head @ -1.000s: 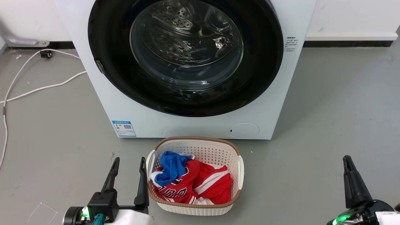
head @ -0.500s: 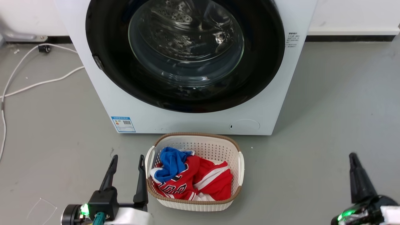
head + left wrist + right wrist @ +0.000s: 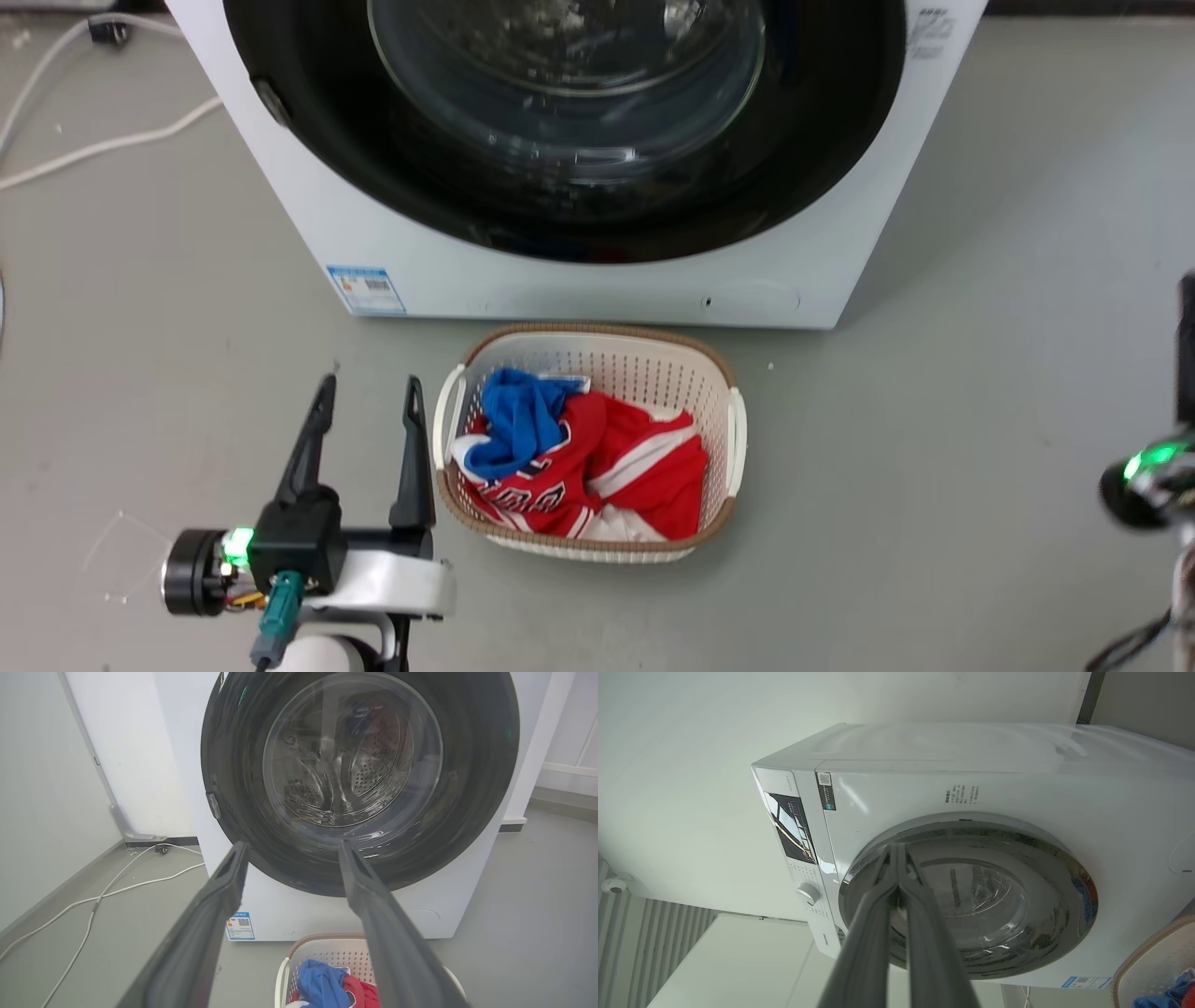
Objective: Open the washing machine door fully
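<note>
**Black washing machine door (image 3: 373, 177) closed; nothing held**

I am watching the door sitting flush in the front of the washing machine (image 3: 579, 289), behind the laundry basket (image 3: 597, 329). The left gripper (image 3: 368, 385) is hanging just left of the basket, fingers spread wide, gripping nothing. The right gripper (image 3: 894, 850) is pointing toward the door's rim from well back, fingers pressed together, empty.

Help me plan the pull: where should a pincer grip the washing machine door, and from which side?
Probably the small grey tab on the left rim of the washing machine door, approached from the robot's left: the shut glossy disc is smooth elsewhere.
</note>
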Available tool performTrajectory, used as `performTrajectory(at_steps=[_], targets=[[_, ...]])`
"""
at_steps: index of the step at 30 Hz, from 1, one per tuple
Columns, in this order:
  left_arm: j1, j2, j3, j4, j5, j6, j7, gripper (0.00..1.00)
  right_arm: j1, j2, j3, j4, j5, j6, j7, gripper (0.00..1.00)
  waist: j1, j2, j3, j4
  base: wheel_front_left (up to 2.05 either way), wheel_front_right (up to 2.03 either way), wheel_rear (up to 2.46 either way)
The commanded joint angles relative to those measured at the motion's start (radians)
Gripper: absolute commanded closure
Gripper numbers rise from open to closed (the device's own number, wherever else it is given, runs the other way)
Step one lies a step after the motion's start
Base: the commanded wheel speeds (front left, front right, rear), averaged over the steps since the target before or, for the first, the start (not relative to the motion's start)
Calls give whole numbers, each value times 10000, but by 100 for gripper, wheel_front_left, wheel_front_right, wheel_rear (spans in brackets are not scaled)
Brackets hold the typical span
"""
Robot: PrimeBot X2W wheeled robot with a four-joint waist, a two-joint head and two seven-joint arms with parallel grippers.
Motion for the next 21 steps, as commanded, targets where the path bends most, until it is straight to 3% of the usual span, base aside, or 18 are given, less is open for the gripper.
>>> performTrajectory(at_steps=[1,7,21], targets=[[-245,-13,60,-82,72,-44,-28,0,-566,-205,-112,227,18,4,144,100,-1,0,461,100,0,0,0],[-775,-7,103,-299,137,-76,-28,0,-2584,-932,-192,1300,5,3,647,100,-1,0,1430,207,0,0,0],[-1819,-8,40,-672,153,-173,-28,0,-6901,-2306,1414,3263,-1116,3,1967,100,-1,0,3294,569,0,0,0]])
